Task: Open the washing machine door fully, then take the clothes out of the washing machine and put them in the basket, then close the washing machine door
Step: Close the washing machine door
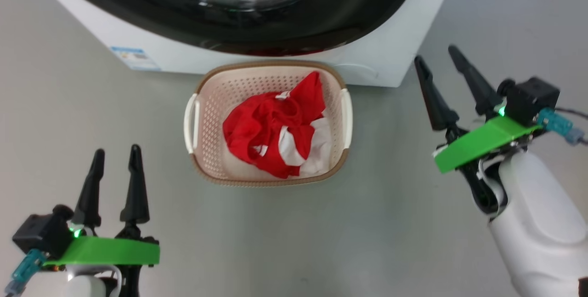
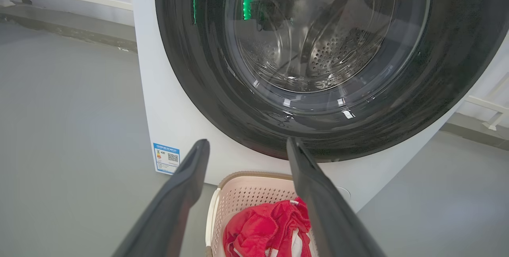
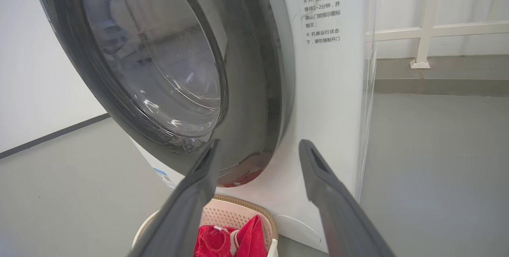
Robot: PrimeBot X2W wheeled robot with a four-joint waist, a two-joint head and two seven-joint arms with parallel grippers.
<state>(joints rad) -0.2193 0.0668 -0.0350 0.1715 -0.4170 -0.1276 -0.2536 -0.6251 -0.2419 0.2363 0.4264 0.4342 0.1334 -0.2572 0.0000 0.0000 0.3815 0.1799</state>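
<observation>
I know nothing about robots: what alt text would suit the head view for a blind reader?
A cream basket holding red and white clothes sits on the grey floor before a white washing machine whose black-rimmed door looks shut. The robot's left hand, lower left, and right hand, at right, are both open and empty.

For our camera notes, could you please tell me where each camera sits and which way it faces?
Head view: on the head, looking down at the basket of clothes before the washing machine; left gripper and right gripper show.
Left wrist view: left wrist, squarely facing the washing machine door; own fingers show.
Right wrist view: right wrist, facing it obliquely; own fingers show.
All share door and basket.
</observation>
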